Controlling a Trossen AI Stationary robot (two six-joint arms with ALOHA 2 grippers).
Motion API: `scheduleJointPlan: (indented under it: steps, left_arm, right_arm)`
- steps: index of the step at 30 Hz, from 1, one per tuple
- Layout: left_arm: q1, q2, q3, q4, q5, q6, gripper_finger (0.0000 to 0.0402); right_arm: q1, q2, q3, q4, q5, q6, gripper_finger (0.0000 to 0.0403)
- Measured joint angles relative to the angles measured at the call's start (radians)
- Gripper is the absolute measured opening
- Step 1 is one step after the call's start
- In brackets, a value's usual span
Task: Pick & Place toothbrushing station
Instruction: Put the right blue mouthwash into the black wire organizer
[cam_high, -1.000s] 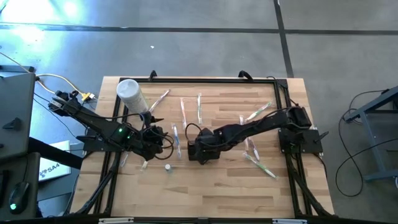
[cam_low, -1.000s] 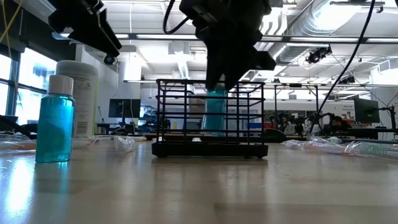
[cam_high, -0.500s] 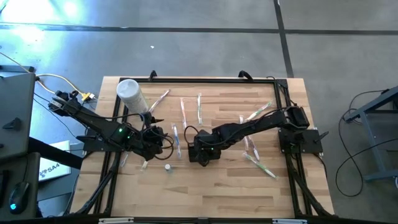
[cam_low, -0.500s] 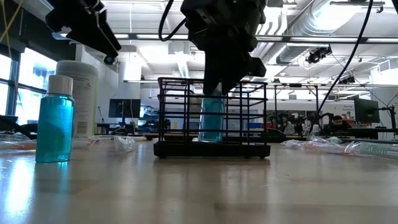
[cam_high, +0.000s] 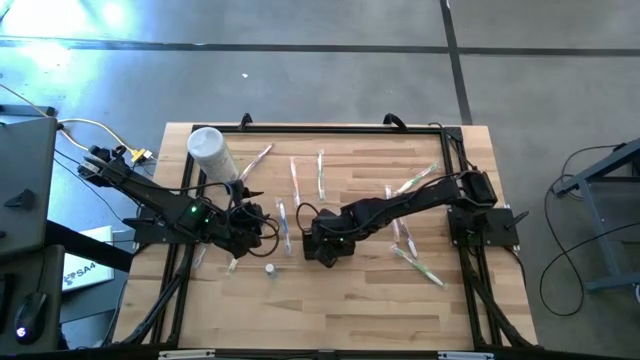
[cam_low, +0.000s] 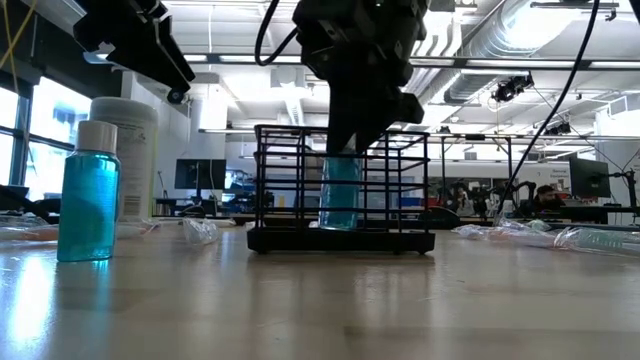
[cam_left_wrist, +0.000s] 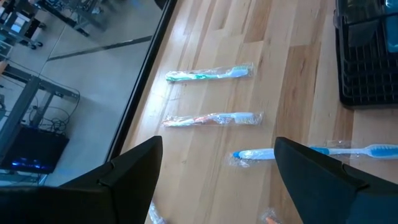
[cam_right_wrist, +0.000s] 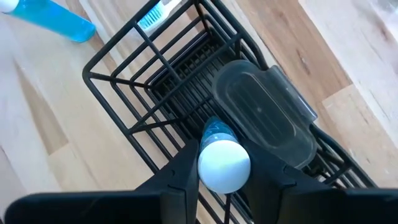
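The toothbrushing station is a black wire rack (cam_low: 340, 232) with open-top compartments, standing on the wooden table near its middle (cam_high: 312, 232). My right gripper (cam_right_wrist: 224, 186) hangs over it, shut on a blue bottle (cam_low: 340, 195) with a white cap that stands upright inside one compartment. A clear plastic case (cam_right_wrist: 264, 115) lies in the compartment next to it. My left gripper (cam_left_wrist: 217, 146) is open and empty, left of the rack (cam_high: 250, 222), above wrapped toothbrushes (cam_left_wrist: 211, 118). My right gripper pinches the blue bottle's white cap (cam_right_wrist: 224, 163) between its two fingers, one on each side. The fingers come from above, pointing down into the rack. The bottle stands upright below them, its bottom (cam_low: 340, 224) down at the rack's floor.
A second blue bottle (cam_low: 88, 195) stands on the table in front of the left arm (cam_high: 270, 268). A tall white canister (cam_high: 210, 150) stands at the far left. Several wrapped toothbrushes (cam_high: 320, 172) lie scattered across the table, some to the right (cam_high: 420, 265).
My right gripper has gone down with the blue bottle, which stays upright and has sunk deeper into the rack until its bottom reaches the rack's floor. In the last half second it has hardly moved.
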Motion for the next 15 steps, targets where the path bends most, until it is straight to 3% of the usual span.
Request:
scheduleJointPlan:
  steps: [15]
  left_arm:
    - [0.0,0.0,0.0,-0.004,0.001,-0.004,0.0303]
  right_arm:
    - [-0.016,0.07,0.002,0.043,-0.063,-0.046,0.0086]
